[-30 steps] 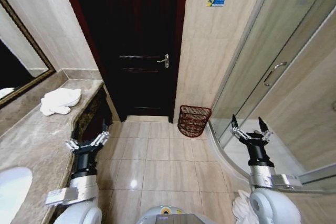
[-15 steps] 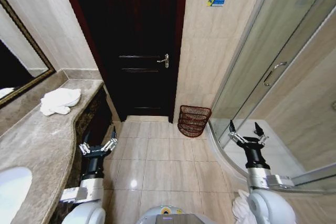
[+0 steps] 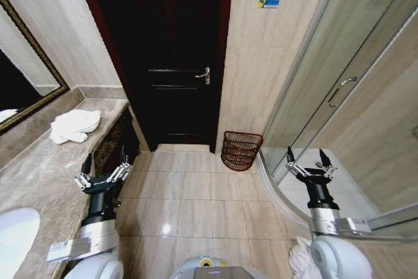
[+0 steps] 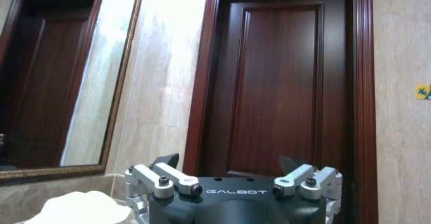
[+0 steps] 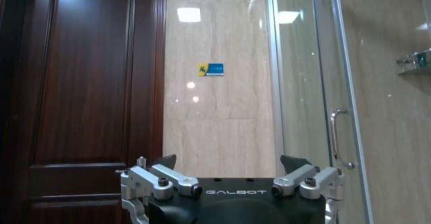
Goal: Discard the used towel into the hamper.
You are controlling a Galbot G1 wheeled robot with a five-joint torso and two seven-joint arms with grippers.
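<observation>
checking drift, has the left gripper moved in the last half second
Yes. The left gripper, open, shifted slightly toward the robot's left, staying beside the vanity counter; the hamper stayed put.

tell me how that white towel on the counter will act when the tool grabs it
The towel lies crumpled in soft folds on the marble counter, so it will probably be floppy, drooping below the left tool once lifted. It looks light for its bulk. A pinch on one fold may unfurl the rest, so it could trail toward the hamper.
</observation>
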